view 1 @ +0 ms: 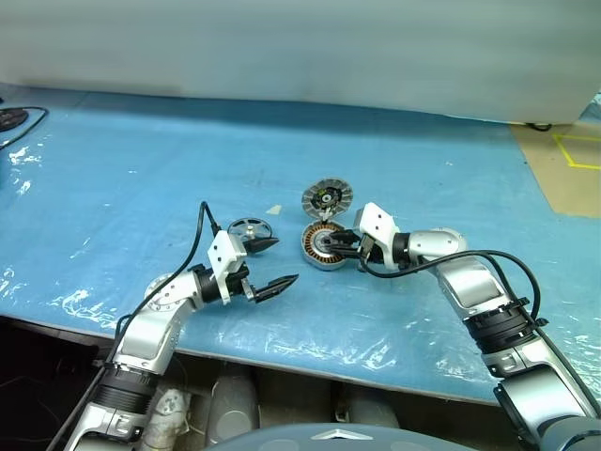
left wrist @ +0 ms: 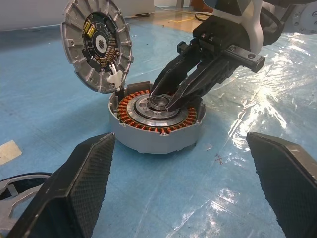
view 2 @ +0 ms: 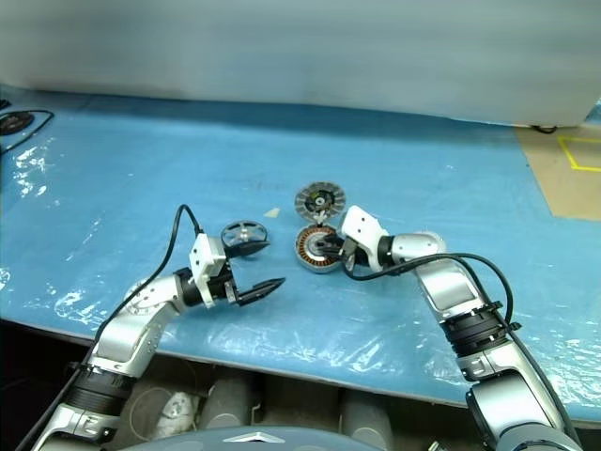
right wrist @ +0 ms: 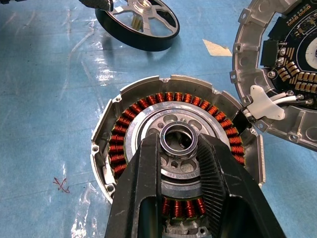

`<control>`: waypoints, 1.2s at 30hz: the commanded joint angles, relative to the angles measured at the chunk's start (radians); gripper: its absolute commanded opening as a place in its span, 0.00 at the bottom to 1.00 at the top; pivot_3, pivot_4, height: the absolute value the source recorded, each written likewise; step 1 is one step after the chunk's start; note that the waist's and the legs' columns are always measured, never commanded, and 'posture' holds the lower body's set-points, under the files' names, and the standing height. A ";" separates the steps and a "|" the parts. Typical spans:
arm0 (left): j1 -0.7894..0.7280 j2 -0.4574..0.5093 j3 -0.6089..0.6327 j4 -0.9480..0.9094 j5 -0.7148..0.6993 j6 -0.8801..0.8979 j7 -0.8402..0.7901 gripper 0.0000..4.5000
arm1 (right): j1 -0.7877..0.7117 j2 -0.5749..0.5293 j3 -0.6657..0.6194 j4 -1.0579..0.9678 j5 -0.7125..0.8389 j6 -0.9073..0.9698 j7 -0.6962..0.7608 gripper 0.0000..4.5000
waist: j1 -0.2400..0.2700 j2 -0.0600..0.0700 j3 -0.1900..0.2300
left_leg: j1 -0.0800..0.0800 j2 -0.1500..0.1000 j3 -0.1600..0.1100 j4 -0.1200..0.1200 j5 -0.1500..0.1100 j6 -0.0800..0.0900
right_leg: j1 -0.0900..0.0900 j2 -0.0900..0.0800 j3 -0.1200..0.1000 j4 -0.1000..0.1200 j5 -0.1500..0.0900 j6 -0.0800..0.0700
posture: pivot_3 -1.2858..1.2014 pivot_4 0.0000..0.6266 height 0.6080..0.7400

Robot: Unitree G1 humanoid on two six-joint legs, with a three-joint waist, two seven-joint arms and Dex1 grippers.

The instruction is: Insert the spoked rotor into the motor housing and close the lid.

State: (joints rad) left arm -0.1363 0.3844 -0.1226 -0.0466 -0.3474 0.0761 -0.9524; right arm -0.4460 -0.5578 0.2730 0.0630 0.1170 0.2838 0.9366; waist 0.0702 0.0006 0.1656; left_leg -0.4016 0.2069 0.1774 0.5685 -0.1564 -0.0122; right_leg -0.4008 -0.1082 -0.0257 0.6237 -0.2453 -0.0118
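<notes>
R wrist view | right gripper [right wrist: 179,148] jaws pinch motor housing [right wrist: 148,111] hub ring | left gripper [view 1: 270,263] jaws spread

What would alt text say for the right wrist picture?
The right gripper pinches the small central ring of the open motor housing, ringed by copper windings, on a blue sheet. The ribbed lid lies beside it; the spoked rotor sits beyond.

Left gripper [view 1: 270,262] wide open, level; right gripper [view 1: 346,241] angled downward, jaws narrowed
</notes>
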 commanded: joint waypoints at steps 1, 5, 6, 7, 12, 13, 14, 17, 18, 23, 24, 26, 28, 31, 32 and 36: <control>0.003 -0.001 -0.004 -0.015 -0.001 -0.013 -0.006 1.00 | -0.001 -0.004 -0.016 0.014 -0.015 0.006 -0.009 0.15 | 0.000 0.000 0.000 | 0.000 0.000 0.000 0.000 0.000 0.000 | 0.000 0.000 0.000 0.000 0.000 0.000 | 0.52 0.24 1.00; 0.005 -0.001 -0.005 -0.017 -0.001 -0.012 -0.005 1.00 | 0.002 0.007 -0.016 0.014 -0.010 0.005 -0.012 0.38 | 0.000 0.000 0.000 | 0.000 0.000 0.000 0.000 0.000 0.000 | 0.000 0.000 0.000 0.000 0.000 0.000 | 0.52 0.24 1.00; 0.005 -0.001 -0.005 -0.018 -0.001 -0.012 -0.004 1.00 | 0.003 0.010 -0.019 0.014 -0.008 0.006 -0.015 0.46 | -0.001 0.000 0.000 | 0.000 0.000 0.000 0.000 0.000 0.000 | 0.000 0.000 0.000 0.000 0.000 0.000 | 0.52 0.24 1.00; 0.006 -0.001 -0.005 -0.018 0.000 -0.012 -0.004 1.00 | 0.001 0.020 -0.029 0.016 0.000 0.009 -0.023 0.54 | -0.001 0.000 0.000 | 0.000 0.000 0.000 0.000 0.000 0.000 | 0.000 0.000 0.000 0.000 0.000 0.000 | 0.52 0.24 1.00; 0.007 -0.002 -0.007 -0.019 0.000 -0.009 -0.003 1.00 | -0.015 0.073 -0.099 0.006 0.069 0.044 -0.044 0.57 | -0.001 0.000 0.000 | -0.002 0.000 0.000 -0.002 0.000 0.000 | -0.003 0.001 0.000 -0.001 0.000 0.000 | 0.52 0.24 1.00; 0.007 -0.002 -0.008 -0.019 0.000 -0.009 -0.003 1.00 | -0.017 0.075 -0.102 0.007 0.068 0.044 -0.045 0.51 | -0.001 0.000 0.000 | -0.002 0.000 0.000 -0.002 0.000 0.000 | -0.003 0.001 0.000 -0.001 0.000 0.000 | 0.52 0.24 1.00; 0.007 -0.003 -0.009 -0.018 0.000 -0.009 -0.003 1.00 | -0.018 0.076 -0.103 0.007 0.066 0.043 -0.046 0.45 | -0.001 0.000 0.000 | -0.002 0.000 0.001 -0.002 0.000 0.000 | -0.003 0.001 0.000 -0.001 0.000 0.000 | 0.52 0.24 1.00; 0.005 -0.004 -0.010 -0.016 0.001 -0.010 -0.003 1.00 | -0.011 0.074 -0.104 0.002 0.071 0.044 -0.033 0.23 | -0.001 0.000 0.000 | -0.002 0.000 0.001 -0.002 0.000 0.000 | -0.003 0.000 0.000 -0.001 0.000 0.000 | 0.52 0.24 1.00; 0.005 -0.004 -0.010 -0.015 0.002 -0.011 -0.003 1.00 | -0.010 0.074 -0.104 0.001 0.071 0.044 -0.031 0.14 | -0.001 0.000 0.000 | -0.002 0.000 0.001 -0.002 0.000 0.000 | -0.003 0.001 0.000 -0.001 0.000 0.000 | 0.52 0.24 1.00; 0.002 -0.003 -0.011 -0.013 0.003 -0.011 -0.002 1.00 | -0.009 0.077 -0.081 0.008 0.048 0.027 -0.025 0.01 | -0.001 0.000 0.000 | -0.002 0.000 0.001 -0.002 0.000 0.000 | -0.003 0.001 0.000 -0.001 0.000 0.000 | 0.52 0.24 1.00; 0.002 -0.003 -0.011 -0.012 0.003 -0.011 -0.002 1.00 | -0.007 0.078 -0.076 0.008 0.042 0.024 -0.025 0.01 | -0.001 0.000 0.000 | -0.002 0.000 0.001 -0.002 0.000 0.000 | -0.003 0.001 0.000 -0.001 0.000 0.000 | 0.52 0.24 1.00; 0.001 -0.002 -0.010 -0.012 0.003 -0.010 -0.003 1.00 | -0.005 0.082 -0.072 0.007 0.039 0.024 -0.025 0.01 | -0.001 0.000 0.000 | -0.002 0.000 0.001 -0.002 0.000 0.000 | -0.003 0.001 0.000 -0.001 0.000 0.000 | 0.52 0.24 1.00; 0.002 -0.001 -0.011 -0.011 0.005 -0.008 -0.002 1.00 | -0.001 0.084 -0.065 -0.002 0.043 0.034 -0.018 0.01 | -0.001 0.000 0.000 | -0.002 0.000 0.001 -0.002 0.000 0.000 | -0.003 0.001 0.000 -0.001 0.000 0.000 | 0.52 0.24 1.00; 0.005 0.000 -0.012 -0.012 0.006 -0.006 -0.002 1.00 | 0.007 0.082 -0.058 -0.016 0.051 0.057 -0.005 0.01 | -0.001 0.000 0.000 | -0.002 0.000 0.001 -0.002 0.000 0.000 | -0.003 0.001 0.000 -0.001 0.000 0.000 | 0.52 0.24 1.00; 0.006 -0.001 -0.013 -0.013 0.007 -0.006 -0.002 1.00 | 0.012 0.075 -0.053 -0.021 0.049 0.063 0.003 0.01 | -0.001 0.000 0.000 | -0.002 0.000 0.001 -0.002 0.000 0.000 | -0.003 0.001 0.000 -0.001 0.000 0.000 | 0.52 0.24 1.00; 0.005 -0.001 -0.013 -0.011 0.007 -0.005 -0.004 1.00 | 0.026 0.057 -0.043 -0.031 0.039 0.075 0.019 0.01 | -0.001 0.000 0.000 | -0.002 0.000 0.001 -0.002 0.000 0.000 | -0.003 0.001 0.000 -0.001 0.000 0.000 | 0.52 0.24 1.00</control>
State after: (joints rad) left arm -0.1338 0.3830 -0.1297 -0.0458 -0.3391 0.0776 -0.9519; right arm -0.4281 -0.4895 0.2216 0.0643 0.1563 0.3517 0.9456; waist 0.0693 0.0006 0.1656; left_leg -0.4033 0.2068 0.1780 0.5665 -0.1564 -0.0122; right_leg -0.4036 -0.1077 -0.0257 0.6228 -0.2453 -0.0117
